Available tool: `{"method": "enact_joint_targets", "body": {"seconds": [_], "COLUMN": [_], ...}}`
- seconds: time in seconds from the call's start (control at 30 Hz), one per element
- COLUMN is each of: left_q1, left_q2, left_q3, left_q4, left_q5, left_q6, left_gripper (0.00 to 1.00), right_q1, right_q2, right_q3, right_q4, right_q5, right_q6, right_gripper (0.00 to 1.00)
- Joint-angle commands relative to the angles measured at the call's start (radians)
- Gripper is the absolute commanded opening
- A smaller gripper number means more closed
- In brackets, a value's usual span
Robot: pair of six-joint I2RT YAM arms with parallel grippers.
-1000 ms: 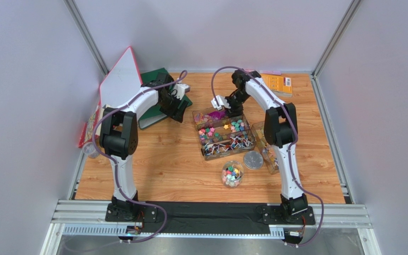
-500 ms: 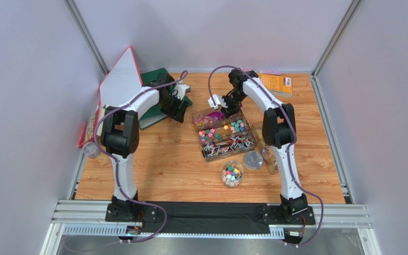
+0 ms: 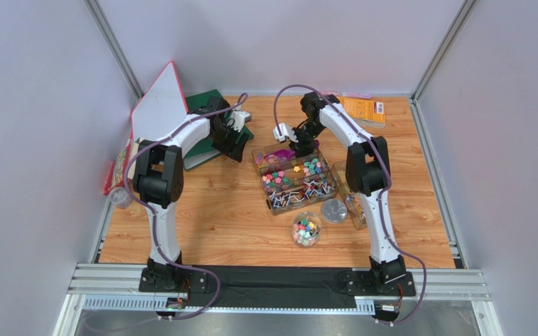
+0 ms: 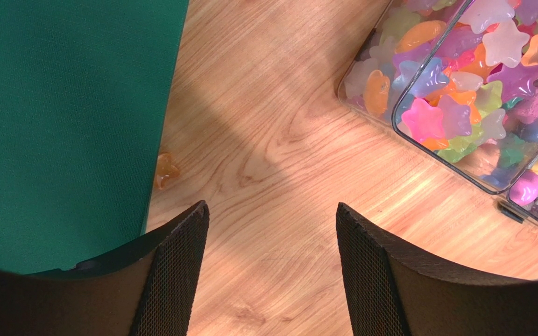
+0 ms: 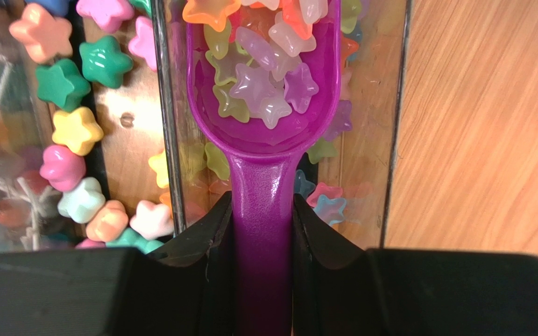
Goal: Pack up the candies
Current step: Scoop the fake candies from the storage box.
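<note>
right gripper (image 5: pixel 263 210) clamping candy-filled scoop (image 5: pixel 265 105), left wrist only: stray candy (image 4: pixel 166 170)

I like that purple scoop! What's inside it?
The purple scoop holds a heap of see-through star candies, purple, greenish, orange and pink. The scoop's floor under the heap is covered, and its front edge runs out of the picture. The right fingers pinch its handle.

Each arm, the left arm (image 3: pixel 158 234) and the right arm (image 3: pixel 381 224), has white shells between chunky black joints, with black base plates at seven and five o'clock. A thin purple cable (image 3: pixel 276 112) trails along each. The left gripper (image 4: pixel 270 210) has matte black, mesh-faced fingers.
</note>
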Motion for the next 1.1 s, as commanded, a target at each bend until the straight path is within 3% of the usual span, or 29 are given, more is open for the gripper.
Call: {"method": "enact_joint_targets", "body": {"seconds": [0.0, 0.13, 0.33, 0.6, 0.63, 1.07], "left_q1": [0.005, 0.005, 0.005, 0.005, 0.005, 0.005], "left_q2": [-0.005, -0.003, -0.017, -0.040, -0.042, -0.054], "left_q3": [0.033, 0.036, 0.047, 0.105, 0.124, 0.231], "left_q4": [-0.006, -0.005, -0.017, -0.107, -0.113, -0.184], "left_q5": [0.008, 0.001, -0.007, -0.045, -0.044, -0.053], "left_q6": [0.016, 0.017, 0.043, 0.132, 0.135, 0.139], "left_gripper": [0.73, 0.73, 0.74, 0.92, 0.99, 1.00], "right_q1": [0.011, 0.015, -0.040, -0.095, -0.103, -0.146], "right_q2": [0.022, 0.002, -0.037, -0.082, -0.087, -0.185], "right_q3": [-0.050, -0.079, -0.119, -0.132, -0.132, -0.240], "right_q4": [-0.143, -0.114, -0.109, -0.100, -0.098, -0.008], "right_q5": [-0.032, -0.027, -0.142, -0.245, -0.265, -0.285], "right_q6": [0.162, 0.178, 0.124, 0.118, 0.120, 0.147], "right_gripper": [0.00, 0.00, 0.00, 0.00, 0.00, 0.00]}}
